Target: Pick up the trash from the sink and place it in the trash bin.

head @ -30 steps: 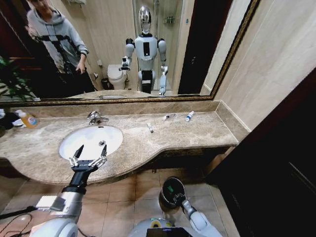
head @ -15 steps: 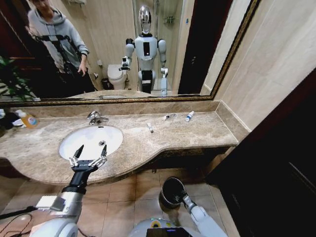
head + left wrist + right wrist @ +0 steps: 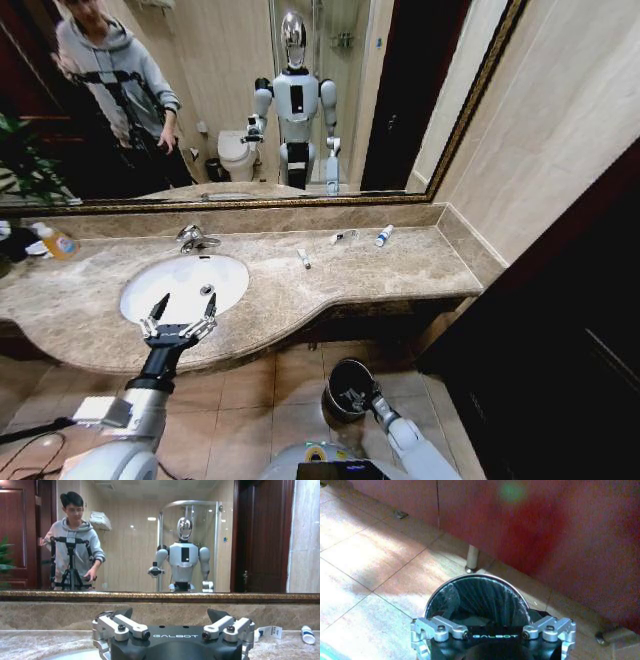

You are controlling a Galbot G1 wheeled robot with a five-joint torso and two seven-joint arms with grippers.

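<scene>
Black, metal-rimmed trash bin (image 3: 476, 599) sits under the spread right claw (image 3: 492, 630); left claw (image 3: 178, 322) spread.

The sink (image 3: 185, 285) sits in the table (image 3: 360, 275) before me, toward my left, faucet (image 3: 192, 238) behind it. My left tool (image 3: 178, 322) hovers over its near rim. Right of the sink, 3 tubes (image 3: 303, 258) lie on the table. The bin (image 3: 349, 388) stands on the floor below the table; my right tool (image 3: 358, 398) is above it.
</scene>
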